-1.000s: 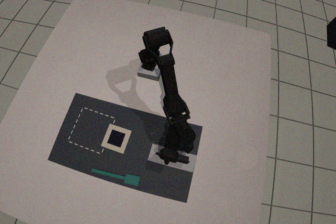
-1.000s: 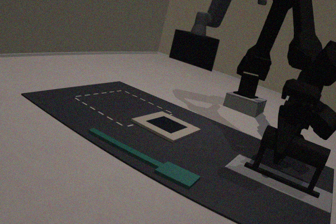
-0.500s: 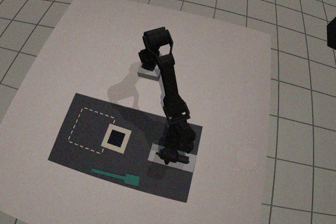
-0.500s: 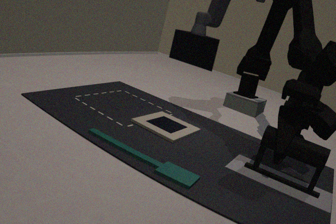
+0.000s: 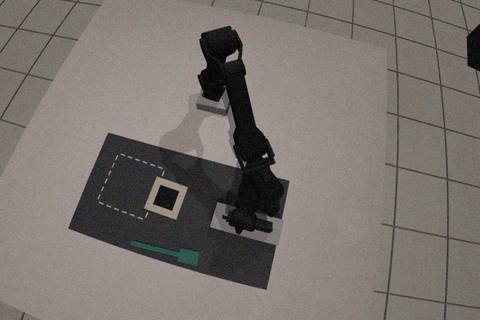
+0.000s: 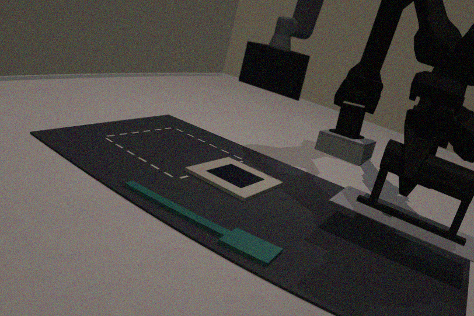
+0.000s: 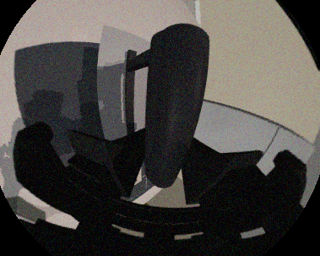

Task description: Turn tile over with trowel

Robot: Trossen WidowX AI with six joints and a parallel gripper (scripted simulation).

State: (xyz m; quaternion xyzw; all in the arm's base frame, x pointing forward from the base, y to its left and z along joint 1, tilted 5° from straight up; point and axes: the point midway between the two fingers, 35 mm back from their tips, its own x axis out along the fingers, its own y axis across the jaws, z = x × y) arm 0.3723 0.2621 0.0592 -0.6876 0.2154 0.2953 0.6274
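Note:
The cream tile [image 5: 166, 197] [image 6: 236, 175] lies flat on the dark mat [image 5: 88, 217] [image 6: 75, 143] [image 7: 48, 71], its dark square mark up. It covers the right edge of the dashed outline [image 5: 100, 203] [image 6: 111, 135] and lies mostly outside it. A trowel [image 5: 265, 237] [image 6: 446, 178] [image 7: 176, 88] has a thick black handle on two posts over a pale flat blade. My gripper [image 5: 243, 217] [image 6: 411, 170] [image 7: 165, 131] is shut on that handle. The blade hangs slightly above the mat, its shadow beneath it. In the wrist view the handle stands between the dark fingers.
A flat teal tool [image 5: 188, 256] [image 6: 251, 247] with a long thin handle lies along the mat's near edge. The grey arm base block [image 5: 211, 107] [image 6: 344, 148] stands behind the mat. A second arm [image 6: 312, 7] on a black block shows in the background.

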